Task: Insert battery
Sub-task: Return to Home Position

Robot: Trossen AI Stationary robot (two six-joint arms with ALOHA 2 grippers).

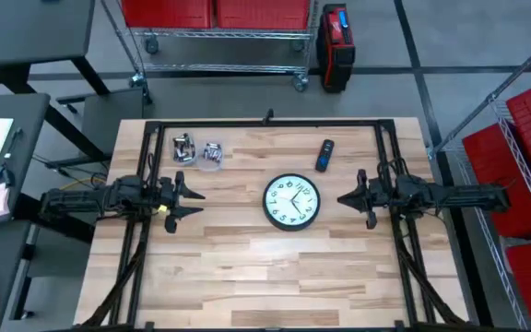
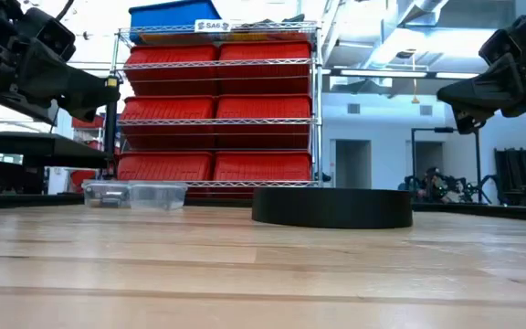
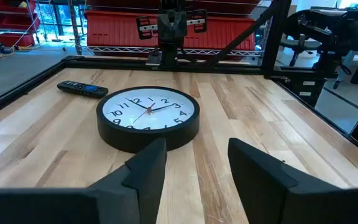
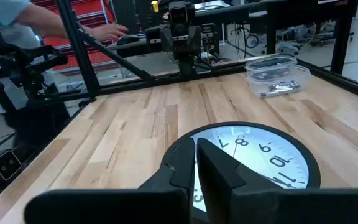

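Note:
A round black wall clock lies flat on its back, white face up, at the middle of the table. A dark remote lies beyond it. Two clear tubs stand at the far left, and small silvery batteries show inside one. My left gripper hovers open to the left of the clock, pointing at it. My right gripper hovers shut just right of the clock, its fingertips short of the clock's rim. Neither touches anything.
Black frame rails run along the table's far and side edges. Bare wood lies between the clock and the near edge. Beyond the table, a person's hand shows behind the left arm, and red bins sit on wire shelves.

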